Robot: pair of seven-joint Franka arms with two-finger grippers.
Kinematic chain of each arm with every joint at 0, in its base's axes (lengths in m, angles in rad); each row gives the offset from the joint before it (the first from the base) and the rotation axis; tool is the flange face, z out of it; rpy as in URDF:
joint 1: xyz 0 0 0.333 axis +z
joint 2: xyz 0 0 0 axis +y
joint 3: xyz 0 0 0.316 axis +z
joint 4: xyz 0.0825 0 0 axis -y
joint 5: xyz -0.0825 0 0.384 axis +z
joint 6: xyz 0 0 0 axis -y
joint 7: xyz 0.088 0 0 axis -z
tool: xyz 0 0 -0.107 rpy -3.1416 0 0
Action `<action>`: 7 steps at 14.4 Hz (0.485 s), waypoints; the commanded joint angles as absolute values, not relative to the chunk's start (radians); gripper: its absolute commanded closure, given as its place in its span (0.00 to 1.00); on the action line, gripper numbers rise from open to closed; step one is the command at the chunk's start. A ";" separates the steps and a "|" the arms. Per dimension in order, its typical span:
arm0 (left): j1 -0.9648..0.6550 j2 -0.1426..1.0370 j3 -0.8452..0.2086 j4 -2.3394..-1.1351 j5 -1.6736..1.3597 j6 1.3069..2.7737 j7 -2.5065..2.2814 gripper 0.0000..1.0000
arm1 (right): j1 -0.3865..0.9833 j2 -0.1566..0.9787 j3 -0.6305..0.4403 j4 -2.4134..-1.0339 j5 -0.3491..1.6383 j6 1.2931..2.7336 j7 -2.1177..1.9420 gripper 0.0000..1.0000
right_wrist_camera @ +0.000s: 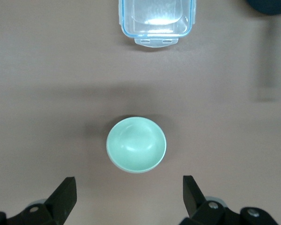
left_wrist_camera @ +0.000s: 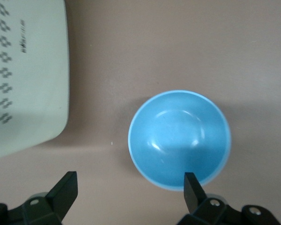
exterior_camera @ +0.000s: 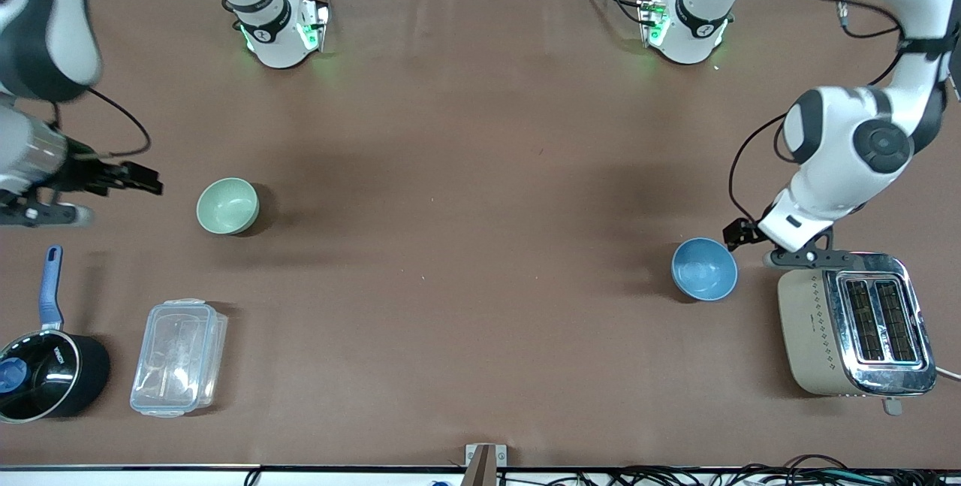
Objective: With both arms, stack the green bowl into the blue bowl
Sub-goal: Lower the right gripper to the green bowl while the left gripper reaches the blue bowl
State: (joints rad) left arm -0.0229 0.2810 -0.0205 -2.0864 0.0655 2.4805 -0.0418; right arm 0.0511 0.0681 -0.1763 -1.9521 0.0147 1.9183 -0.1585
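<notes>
left gripper (left_wrist_camera: 130,187), jaws spread, seemingly over the blue bowl (exterior_camera: 704,269); right gripper (right_wrist_camera: 129,190), jaws spread, hangs near the green bowl (exterior_camera: 227,205).

A robotics lab: two white jointed robot arms are bolted at one edge of a brown-covered bench (exterior_camera: 480,133), cables trailing along the other edge. Kitchen props sit near its corners: a beige-and-chrome toaster (exterior_camera: 856,332), a black saucepan with a blue handle (exterior_camera: 45,373).

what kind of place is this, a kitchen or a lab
Likely a robot lab bench staged with kitchenware: two arm bases bolted to a brown table, cables along its edge, and a toaster and saucepan as props.
</notes>
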 commanded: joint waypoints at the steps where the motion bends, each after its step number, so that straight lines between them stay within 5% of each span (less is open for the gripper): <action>1: -0.012 0.365 -0.017 -2.083 0.089 2.568 -0.041 0.05 | 0.043 0.008 -0.221 -2.205 -0.003 2.154 -0.256 0.00; 5: 0.000 0.431 -0.017 -2.083 0.089 2.637 -0.043 0.16 | 0.041 0.023 -0.265 -2.420 -0.003 2.460 -0.301 0.00; 7: 0.000 0.440 -0.018 -2.082 0.090 2.640 -0.043 0.41 | 0.041 0.072 -0.265 -2.488 -0.002 2.604 -0.301 0.00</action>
State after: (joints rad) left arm 0.0003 0.4347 -0.0203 -2.0896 0.0663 2.6305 -0.0418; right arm 0.0451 0.0712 -0.2690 -2.4009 0.0147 2.4874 -0.2954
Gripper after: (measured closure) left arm 0.229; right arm 0.000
